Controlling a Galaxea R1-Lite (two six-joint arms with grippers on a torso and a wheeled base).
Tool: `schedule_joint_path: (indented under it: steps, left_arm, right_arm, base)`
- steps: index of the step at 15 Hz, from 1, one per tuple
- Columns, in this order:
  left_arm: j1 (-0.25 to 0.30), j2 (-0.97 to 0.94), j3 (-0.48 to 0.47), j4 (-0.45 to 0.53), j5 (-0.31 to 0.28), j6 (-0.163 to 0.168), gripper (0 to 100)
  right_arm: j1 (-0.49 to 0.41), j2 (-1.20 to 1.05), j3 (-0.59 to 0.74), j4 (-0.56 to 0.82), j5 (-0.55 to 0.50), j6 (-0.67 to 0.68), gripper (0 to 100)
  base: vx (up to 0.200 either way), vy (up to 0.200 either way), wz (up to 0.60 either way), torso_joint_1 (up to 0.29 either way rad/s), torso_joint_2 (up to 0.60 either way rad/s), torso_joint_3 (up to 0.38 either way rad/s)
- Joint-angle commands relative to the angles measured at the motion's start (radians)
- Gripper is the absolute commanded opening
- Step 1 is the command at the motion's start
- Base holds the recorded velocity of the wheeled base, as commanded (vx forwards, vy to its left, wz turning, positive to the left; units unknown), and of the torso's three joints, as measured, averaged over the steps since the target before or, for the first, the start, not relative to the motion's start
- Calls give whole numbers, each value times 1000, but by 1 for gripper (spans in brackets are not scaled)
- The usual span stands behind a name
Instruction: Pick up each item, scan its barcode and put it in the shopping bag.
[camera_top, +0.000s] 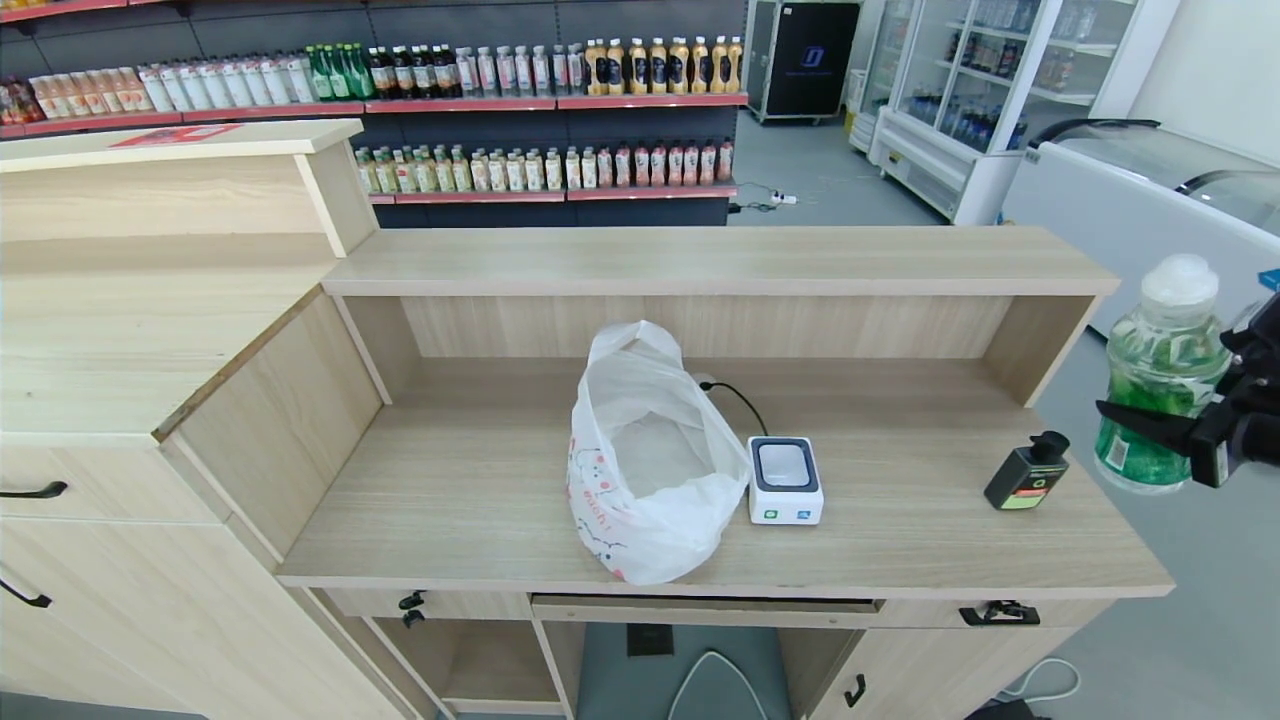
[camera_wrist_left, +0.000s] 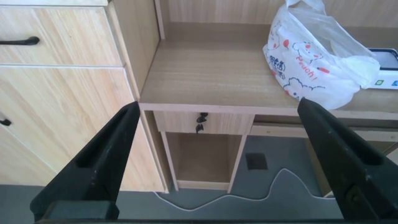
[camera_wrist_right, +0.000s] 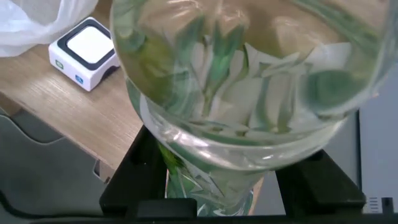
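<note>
Wood counter (camera_top: 900, 540), R jaws clamped on green bottle (camera_top: 1160, 370), arm cut off, L jaws wide, empty

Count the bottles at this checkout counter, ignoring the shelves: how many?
2. A green bottle held in the right claw beside the counter's right end, and a small dark bottle standing on that end. The bag may hide more.

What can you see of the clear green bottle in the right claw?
The clear plastic bottle with green leaf-patterned label has a rounded body and a frosted white cap. It is upright in the air, off the right end of the light wooden counter, touching no surface. The black right claw is shut on its lower body, one finger on each side. The contents look greenish; a barcode can be made out.
</note>
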Motion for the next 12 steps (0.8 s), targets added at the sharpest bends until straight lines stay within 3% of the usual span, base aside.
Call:
schedule_joint_path:
  steps: [1,5,7,9,12]
  left_arm:
    - [0,0,0,-1,0,-1,100]
    - [0,0,0,-1,0,-1,100]
    - [0,0,0,-1,0,-1,100]
    - [0,0,0,-1,0,0,100]
    - [0,0,0,-1,0,-1,100]
  right_arm:
    - [-5,-23,4,-2,2,-8,0]
    - [-48,-52,30,-5,-1,-54,0]
    - [-70,-52,28,1,-77,-123,0]
    - [-68,-50,36,-16,-133,-136,0]
    - [-57,-34,47,-62,-136,-136,0]
  base:
    - [0,0,0,0,0,0]
    - [0,0,0,0,0,0]
    - [0,0,0,0,0,0]
    - [0,0,600,0,2,0]
    - [0,0,600,1,-1,2]
